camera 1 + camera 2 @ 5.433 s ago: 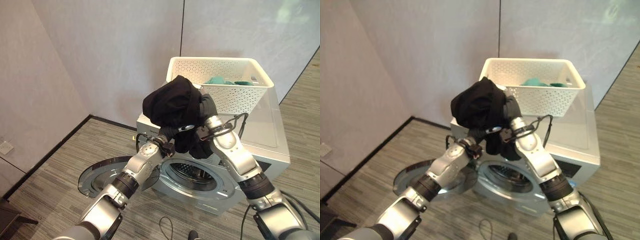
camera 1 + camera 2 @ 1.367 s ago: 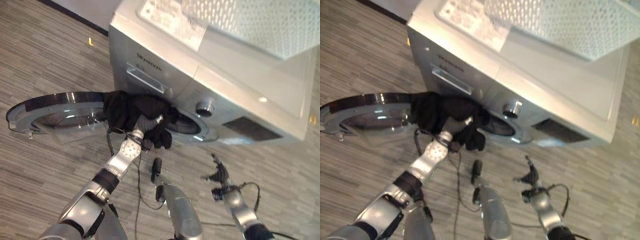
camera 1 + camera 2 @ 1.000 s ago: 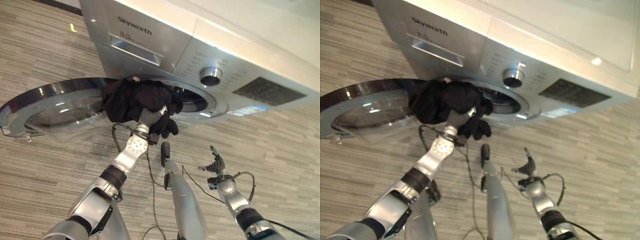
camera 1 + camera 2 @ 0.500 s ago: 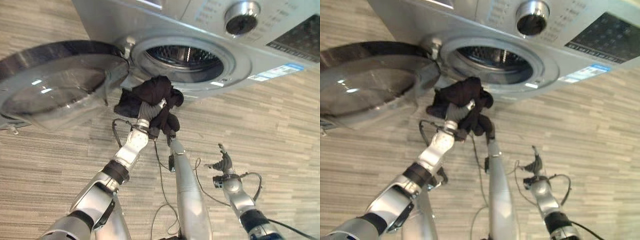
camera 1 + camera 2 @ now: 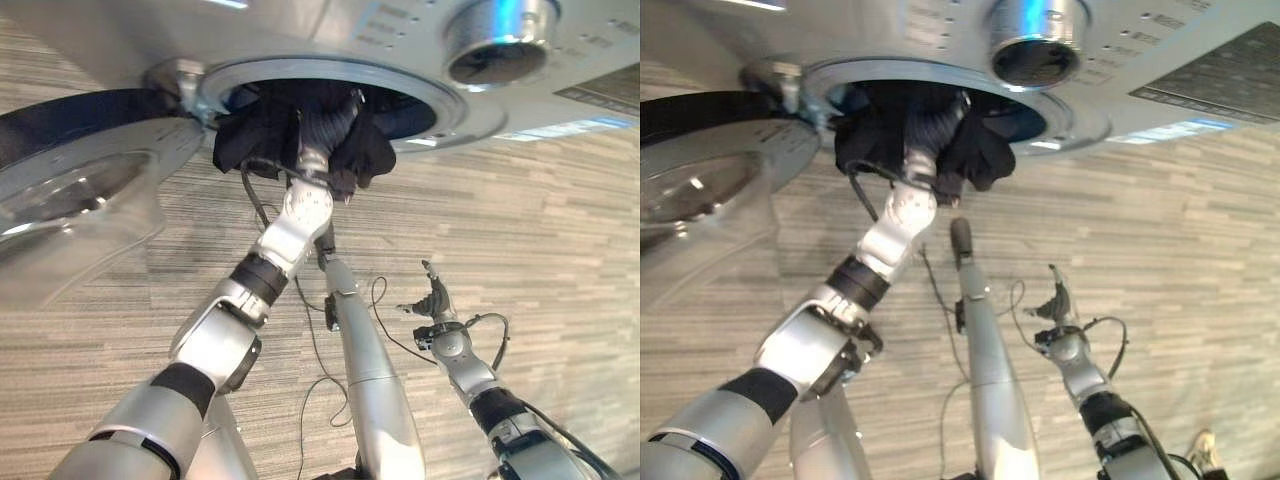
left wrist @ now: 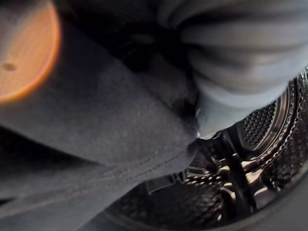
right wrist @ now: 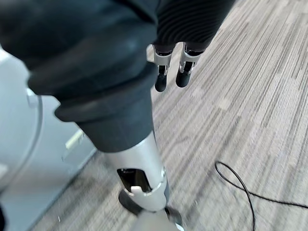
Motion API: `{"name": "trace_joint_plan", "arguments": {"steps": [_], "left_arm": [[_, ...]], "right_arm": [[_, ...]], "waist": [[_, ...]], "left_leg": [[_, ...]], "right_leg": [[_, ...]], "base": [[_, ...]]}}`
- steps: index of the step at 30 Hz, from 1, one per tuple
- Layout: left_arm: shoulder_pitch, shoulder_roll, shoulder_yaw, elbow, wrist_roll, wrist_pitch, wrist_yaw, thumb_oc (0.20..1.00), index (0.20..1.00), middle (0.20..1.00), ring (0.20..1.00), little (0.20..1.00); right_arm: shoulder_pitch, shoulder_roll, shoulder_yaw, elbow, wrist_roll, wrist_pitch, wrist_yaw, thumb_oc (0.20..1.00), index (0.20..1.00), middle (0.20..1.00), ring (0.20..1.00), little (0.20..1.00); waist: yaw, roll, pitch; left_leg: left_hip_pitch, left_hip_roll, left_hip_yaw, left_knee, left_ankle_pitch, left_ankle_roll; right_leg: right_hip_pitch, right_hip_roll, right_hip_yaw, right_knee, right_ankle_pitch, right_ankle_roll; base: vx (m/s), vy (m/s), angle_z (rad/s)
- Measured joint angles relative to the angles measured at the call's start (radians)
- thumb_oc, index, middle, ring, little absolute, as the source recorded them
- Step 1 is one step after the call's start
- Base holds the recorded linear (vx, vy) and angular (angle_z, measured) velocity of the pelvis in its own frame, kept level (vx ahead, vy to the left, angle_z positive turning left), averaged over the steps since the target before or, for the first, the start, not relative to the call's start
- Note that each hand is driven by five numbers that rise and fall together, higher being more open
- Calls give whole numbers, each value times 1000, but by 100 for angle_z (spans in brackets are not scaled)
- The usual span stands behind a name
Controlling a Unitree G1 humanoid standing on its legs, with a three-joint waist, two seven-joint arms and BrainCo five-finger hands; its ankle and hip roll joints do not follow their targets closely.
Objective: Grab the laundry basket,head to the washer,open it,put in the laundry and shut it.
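At frame top, our left hand point(image 5: 322, 140), fingers hidden in the black garment point(image 5: 262, 135), sits at the washer opening point(image 5: 420, 105); our right hand point(image 5: 435, 303) hangs relaxed and empty lower right.

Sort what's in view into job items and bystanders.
Job items: black garment, left hand carrying it into the washer drum, washer door swung open, right hand idle and open.

Bystanders: control dial, carpet floor.

Striped grey carpet floor point(image 5: 560, 230) — lengthwise bands
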State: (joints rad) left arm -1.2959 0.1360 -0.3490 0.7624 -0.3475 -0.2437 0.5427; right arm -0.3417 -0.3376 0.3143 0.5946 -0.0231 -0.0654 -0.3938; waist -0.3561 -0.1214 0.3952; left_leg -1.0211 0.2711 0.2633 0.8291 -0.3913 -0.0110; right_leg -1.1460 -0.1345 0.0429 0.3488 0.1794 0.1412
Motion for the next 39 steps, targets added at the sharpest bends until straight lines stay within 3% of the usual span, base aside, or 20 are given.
{"name": "trace_joint_plan", "arguments": {"steps": [2, 3, 5, 7, 10, 11, 12, 13, 14, 15, 16, 18, 19, 21, 25, 28, 36, 39], "left_arm": [[-132, 25, 64, 6, -70, -8, 23, 200, 200, 200, 200, 200], [-183, 13, 99, 37, -149, -49, 30, 200, 200, 200, 200, 200], [-243, -9, 104, 33, -272, -85, 45, 200, 200, 200, 200, 200], [-288, 29, 101, 32, -309, -105, 60, 200, 200, 200, 200, 200], [-327, 207, 78, 78, -320, -133, 70, 200, 200, 200, 200, 200], [-350, 267, 31, 119, -332, -130, 58, 322, 322, 322, 322, 322], [-350, 294, -33, 131, -360, -124, 42, 1000, 1000, 1000, 1000, 1000], [-351, 318, -107, 130, -349, -96, 8, 1000, 1000, 1000, 1000, 1000], [-356, 347, -245, 154, -296, -61, -41, 1000, 1000, 1000, 1000, 1000], [-345, 357, -403, 163, -224, -7, -104, 1000, 1000, 1000, 1000, 1000], [-327, 353, -485, 129, -158, 54, -171, 1000, 1000, 1000, 1000, 1000], [-267, 336, -479, 22, -24, 126, -245, 1000, 1000, 1000, 1000, 1000], [-229, 303, -469, 30, 104, 190, -269, 1000, 1000, 1000, 1000, 1000], [-70, 196, -398, 10, 296, 250, -301, 1000, 1000, 1000, 1000, 1000], [185, 111, -360, -55, 441, 288, -345, 1000, 1000, 1000, 1000, 1000], [293, 110, -329, -91, 444, 290, -357, 1000, 1000, 1000, 1000, 1000], [610, 144, -329, -197, 421, 265, -445, 1000, 1000, 1000, 1000, 1000], [717, 226, -302, -326, 353, 223, -483, 1000, 1000, 1000, 1000, 1000]], "right_arm": [[5, -3, 1, -28, 0, 1, -1, 1000, 1000, 1000, 1000, 1000], [8, -10, 0, -56, 0, 1, -9, 1000, 1000, 1000, 1000, 1000], [-3, -32, -2, -79, 0, 1, -21, 1000, 1000, 1000, 1000, 1000], [-9, -39, -19, -102, -1, 1, -22, 1000, 1000, 1000, 1000, 1000], [28, -63, -25, -143, 0, -20, -23, 1000, 1000, 1000, 1000, 1000], [32, -66, -26, -143, 2, -22, -20, 1000, 1000, 1000, 1000, 1000], [43, -72, -35, -126, 9, -26, -19, 1000, 1000, 1000, 1000, 1000], [46, -73, -42, -105, 9, -27, -18, 1000, 1000, 1000, 1000, 1000], [48, -78, -61, -94, 12, -26, -10, 1000, 1000, 1000, 1000, 1000], [52, -94, -75, -79, 20, -26, -2, 1000, 1000, 1000, 1000, 1000], [51, -106, -79, -64, 28, -26, 10, 1000, 1000, 1000, 1000, 1000], [48, -95, -75, -53, 49, -25, 31, 1000, 1000, 1000, 1000, 1000], [16, -82, -64, -28, 50, -21, 48, 1000, 1000, 1000, 1000, 1000], [-40, -69, -39, 34, 74, -17, 65, 1000, 1000, 1000, 1000, 1000], [-36, -56, -15, 96, 93, 2, 92, 1000, 1000, 1000, 1000, 1000], [-7, -49, -5, 126, 97, 2, 98, 1000, 1000, 1000, 1000, 1000], [129, -14, 2, 328, 88, 32, 157, 1000, 1000, 1000, 1000, 1000], [155, -11, 1, 290, 86, 40, 182, 1000, 1000, 1000, 1000, 1000]], "waist": [[-21, 0, 0], [-28, 0, 0], [-29, 0, 0], [-36, 0, 0], [-57, 0, 0], [-53, 0, 0], [-36, 0, 0], [-17, 7, 0], [11, 24, 6], [35, 49, 5], [58, 74, 9], [111, 76, 10], [125, 76, 10], [131, 78, 5], [129, 74, -1], [125, 68, -5], [140, 63, -28], [160, 65, -31]], "left_leg": [[-9, 14, 1, -13, 1, -2], [-28, 19, -2, -28, 10, -19], [-64, 19, -7, -51, 26, -44], [-67, 21, -6, -68, 34, -57], [-58, 42, -16, -105, 53, -86], [-58, 50, -17, -107, 56, -89], [-53, 55, -24, -125, 72, -99], [-53, 52, -34, -140, 87, -105], [-48, 51, -44, -155, 103, -108], [-43, 37, -62, -184, 123, -111], [-36, 28, -79, -211, 148, -116], [-11, 19, -94, -246, 176, -126], [6, 17, -113, -252, 184, -126], [45, 9, -132, -261, 189, -119], [116, -4, -125, -279, 189, -118], [150, -10, -111, -287, 188, -116], [411, -68, -86, -427, 213, -102], [539, -92, -83, -499, 240, -103]], "right_leg": [[-14, 17, 1, -12, 2, -4], [-31, 21, -5, -21, 8, -11], [-72, 17, -14, -21, 12, -17], [-83, 20, -15, -22, 11, -23], [-83, 40, -42, -24, 3, -46], [-83, 46, -48, -24, 4, -50], [-83, 52, -58, -23, 3, -67], [-82, 51, -68, -22, 2, -74], [-74, 47, -82, -20, 0, -80], [-69, 38, -97, -20, -4, -87], [-59, 28, -118, -20, -9, -97], [-41, 27, -137, -11, -14, -113], [-19, 24, -152, 1, -23, -122], [34, 14, -171, 0, -27, -123], [111, 4, -168, -34, -23, -113], [146, 2, -158, -59, -11, -105], [393, -32, -159, -173, 10, -75], [506, -48, -167, -201, 14, -67]], "base": [[93, -139, -16], [63, -117, -3], [51, -118, 6], [47, -134, 0], [52, -150, -4], [20, -79, -3], [-9, -86, 6], [-20, -78, 18], [-37, -66, 32], [-19, -49, 48], [-4, -45, 48], [5, -56, 33], [-10, -17, 26], [-26, 36, 23], [-23, 61, 6], [-22, 77, -4], [10, 112, 5], [69, 97, 12]]}}
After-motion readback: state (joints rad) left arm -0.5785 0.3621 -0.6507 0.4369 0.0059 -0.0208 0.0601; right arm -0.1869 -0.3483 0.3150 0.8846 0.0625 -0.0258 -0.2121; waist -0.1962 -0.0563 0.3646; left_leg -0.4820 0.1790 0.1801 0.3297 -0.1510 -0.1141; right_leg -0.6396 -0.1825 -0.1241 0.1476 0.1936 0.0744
